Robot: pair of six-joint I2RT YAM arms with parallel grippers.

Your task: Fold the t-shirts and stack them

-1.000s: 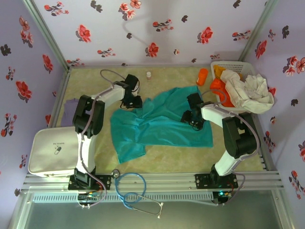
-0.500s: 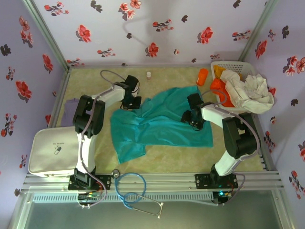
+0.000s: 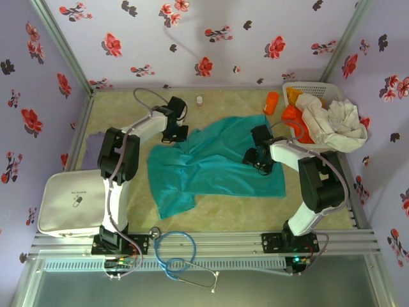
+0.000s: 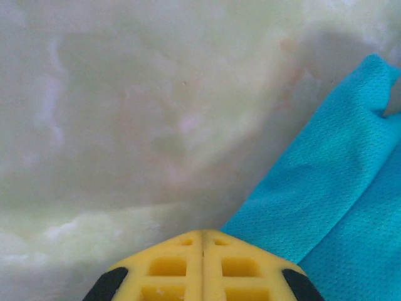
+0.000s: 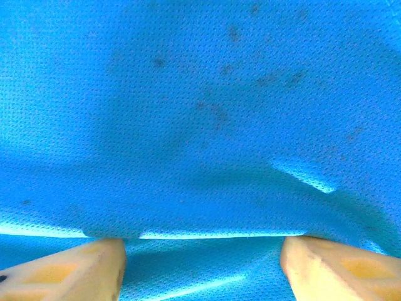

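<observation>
On the middle of the worktop you have the teal t-shirt lying spread out. Your right gripper sits low over its right part, jaws released and wide apart above the cloth. Your left gripper is clenched at the shirt's far left edge, but you cannot tell whether any cloth is pinched. In the far right corner, the basket holds an orange t-shirt and an off-white t-shirt.

Enclosure: back wall and both side walls papered lavender with red and black flower print. Metal corner posts rise at the rear corners. Worktop is pale yellow-green, mottled, and glossy in the left wrist view. Ribbed aluminium rail along the near edge. Lighting even, shadows soft.
</observation>
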